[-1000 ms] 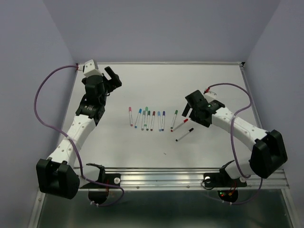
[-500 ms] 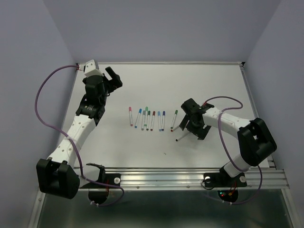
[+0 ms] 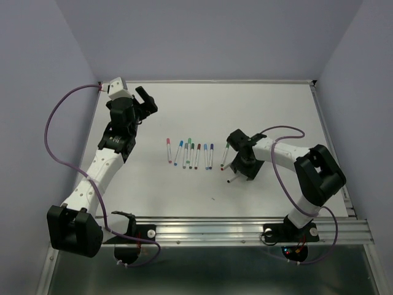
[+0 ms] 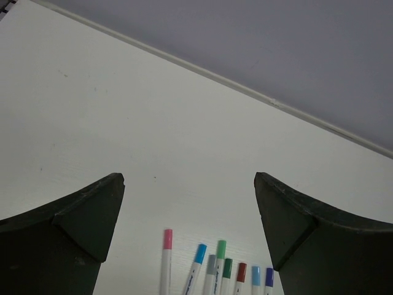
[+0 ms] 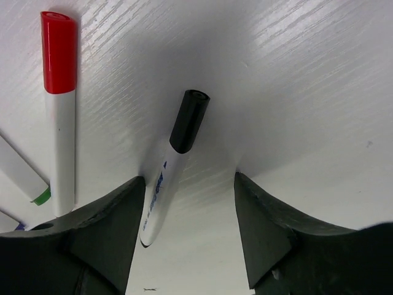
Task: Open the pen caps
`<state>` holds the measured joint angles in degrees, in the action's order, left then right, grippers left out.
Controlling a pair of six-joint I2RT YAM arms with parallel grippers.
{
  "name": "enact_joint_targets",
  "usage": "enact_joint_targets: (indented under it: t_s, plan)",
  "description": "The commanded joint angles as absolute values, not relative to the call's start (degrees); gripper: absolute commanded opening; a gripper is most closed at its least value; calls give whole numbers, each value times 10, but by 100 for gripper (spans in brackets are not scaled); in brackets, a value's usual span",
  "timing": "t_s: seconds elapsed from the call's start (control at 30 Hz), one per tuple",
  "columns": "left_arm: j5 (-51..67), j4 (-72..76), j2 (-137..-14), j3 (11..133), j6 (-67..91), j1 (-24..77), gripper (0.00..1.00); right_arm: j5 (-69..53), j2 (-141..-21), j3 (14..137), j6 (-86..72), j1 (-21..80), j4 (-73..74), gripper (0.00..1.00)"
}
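Note:
Several white pens with coloured caps (image 3: 190, 155) lie in a row at mid-table, and a green-capped pen (image 3: 226, 153) lies just to their right. My right gripper (image 3: 238, 167) is down at the table, open, and straddles the barrel of the black-capped pen (image 5: 158, 196). Its left finger (image 5: 104, 239) sits close against the barrel, and the right finger (image 5: 270, 233) stands apart from it. The black cap (image 5: 189, 120) juts out past the fingertips. A red-capped pen (image 5: 59, 110) lies beside it. My left gripper (image 3: 145, 98) hovers open at the far left, with the row's caps (image 4: 220, 249) below it.
The table's far edge meets the purple wall (image 4: 258, 37) beyond the left gripper. A white barrel with a green end (image 5: 24, 175) lies at the left edge of the right wrist view. The metal rail (image 3: 245, 230) runs along the near edge by the arm bases.
My right gripper has swung left and dropped down over the black-capped pen, and its jaws have narrowed around the barrel. The left arm has not moved.

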<state>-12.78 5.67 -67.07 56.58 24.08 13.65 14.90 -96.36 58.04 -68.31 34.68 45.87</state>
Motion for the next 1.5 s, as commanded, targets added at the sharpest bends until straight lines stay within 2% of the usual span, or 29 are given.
enact_joint_targets:
  t_s: [0.0,0.13,0.17,0.23,0.33,0.43,0.57,0.67,0.77,0.8,0.87,0.9,1.0,1.03,1.17,1.3,1.47]
  plan:
    - [-149,76,-667,556,232,134,99,162,-990,567,-720,368,463,61]
    - [-155,76,-669,555,232,133,99,153,-994,550,-732,373,446,49]
    - [-155,76,-670,556,232,133,99,152,-995,549,-734,374,443,41]
    - [-156,74,-670,557,232,133,99,150,-1000,548,-733,374,436,38]
    - [-159,74,-670,557,231,133,99,155,-1005,547,-730,374,433,26]
    - [-162,73,-669,557,232,133,99,161,-1008,542,-719,379,425,1]
    - [-163,73,-668,555,230,133,99,205,-997,556,-667,379,417,1]
    - [-160,73,-668,555,230,133,99,250,-947,568,-522,379,368,1]
    - [-146,76,-668,556,230,133,99,224,-887,561,-402,379,293,1]
    - [-138,77,-669,557,230,133,99,169,-841,552,-315,379,227,1]
    - [-93,86,-671,558,230,133,99,108,-794,522,-256,379,133,1]
    - [-41,91,-672,557,231,133,99,30,-751,512,-184,379,101,1]
    - [70,129,-680,549,242,133,99,-64,-699,462,-124,379,-27,1]
    - [153,146,-684,546,248,133,99,-92,-680,453,-121,379,-52,1]
    - [350,258,-712,522,295,138,99,-149,-696,466,-94,379,-100,1]
    - [376,265,-727,526,307,166,99,-205,-735,508,-95,379,-106,1]
    - [388,297,-728,516,315,207,99,-214,-772,557,-130,379,-110,1]
